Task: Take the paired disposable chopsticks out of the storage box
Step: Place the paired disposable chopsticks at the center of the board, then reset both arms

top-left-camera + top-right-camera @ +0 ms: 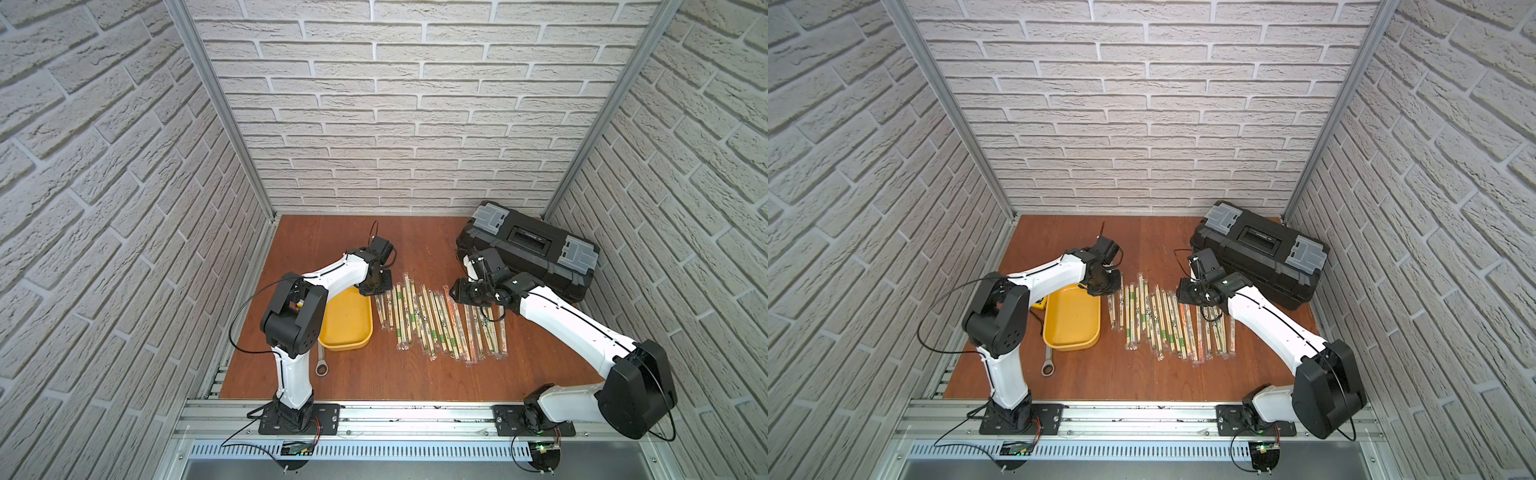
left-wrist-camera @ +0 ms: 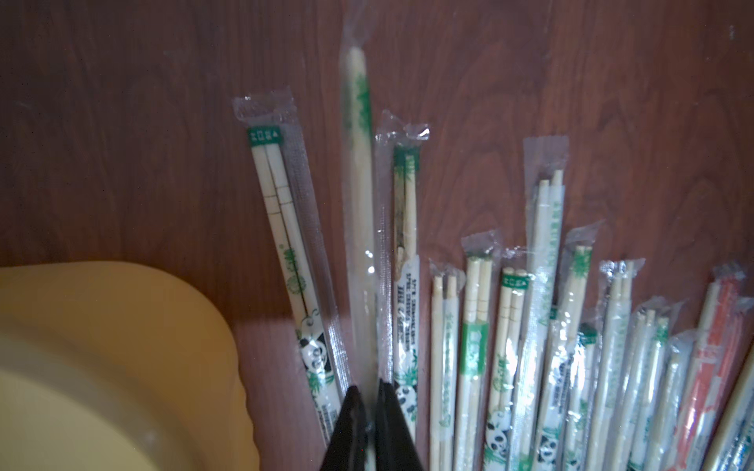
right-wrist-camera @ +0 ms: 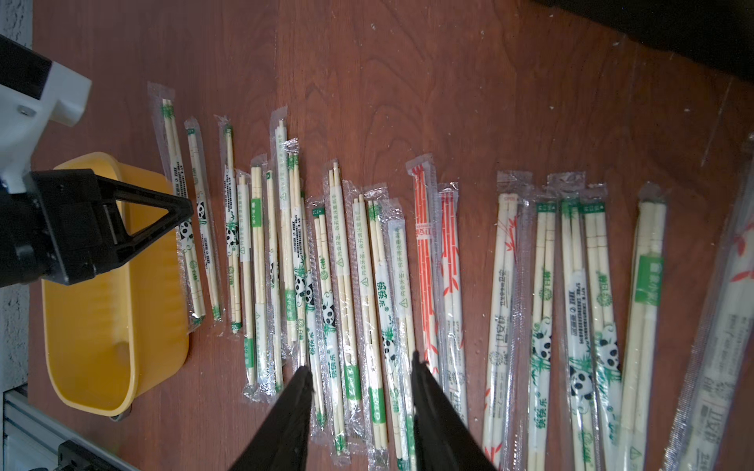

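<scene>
A silver wrench lies at the near left of the wooden table, just in front of the yellow storage box. At the box's far right corner, the left gripper has its fingers pressed together on one chopstick pair in a clear sleeve. The paired disposable chopsticks lie in a row on the table to the right of the box, outside it. Over the row's far right part, the right gripper hangs with its fingers spread. A black toolbox sits at the far right.
</scene>
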Robot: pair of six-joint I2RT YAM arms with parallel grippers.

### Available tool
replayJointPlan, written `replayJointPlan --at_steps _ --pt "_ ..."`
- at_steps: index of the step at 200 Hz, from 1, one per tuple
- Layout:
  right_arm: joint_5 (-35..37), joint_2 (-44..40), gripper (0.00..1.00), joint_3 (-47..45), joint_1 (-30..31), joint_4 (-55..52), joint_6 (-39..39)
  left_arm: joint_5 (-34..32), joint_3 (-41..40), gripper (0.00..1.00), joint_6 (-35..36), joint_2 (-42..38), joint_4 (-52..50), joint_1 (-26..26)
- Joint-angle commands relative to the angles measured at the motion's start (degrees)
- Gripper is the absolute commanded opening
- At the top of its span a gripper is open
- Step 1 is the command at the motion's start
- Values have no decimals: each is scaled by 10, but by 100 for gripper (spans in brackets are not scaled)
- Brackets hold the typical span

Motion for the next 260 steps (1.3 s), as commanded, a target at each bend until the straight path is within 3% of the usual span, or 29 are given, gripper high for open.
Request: replayJointPlan --at_steps 1,40,83,103,112,120,126,129,135,160,189,212,232,260 --pt "8 -19 42 -11 -6 -1 -6 -5 16 10 -11 10 26 1" --pt "11 -27 44 -10 -12 -10 -9 -1 21 36 -12 17 31 1" --pt "19 -48 48 -2 -17 -18 -15 3 25 45 2 -44 37 0" --pt "28 -62 55 4 -18 -20 -22 -8 18 53 14 -108 42 0" --pt "38 -69 62 6 -18 -24 -26 -22 11 63 22 -140 40 0" --pt "52 -76 68 8 -19 -26 -28 -41 1 78 32 -173 41 1" --pt "67 -82 78 10 -19 -28 -28 -58 -8 95 40 -200 39 2" --pt "74 -85 79 10 -19 -28 -30 -67 -12 98 44 -212 38 3" --pt "85 -91 89 11 -19 -27 -35 -87 -23 98 54 -238 36 4" --pt "150 -130 100 5 -20 -8 -61 -175 -90 98 94 -351 44 30" --pt "253 -190 100 -65 -26 88 -126 -270 -227 98 177 -489 132 100" --pt "301 -231 100 -159 -47 209 -183 -327 -374 98 248 -577 301 156" --pt "317 -225 100 -217 -82 277 -210 -327 -456 98 256 -582 388 215" --pt "311 -183 100 -301 -133 416 -224 -314 -531 98 296 -509 498 264"
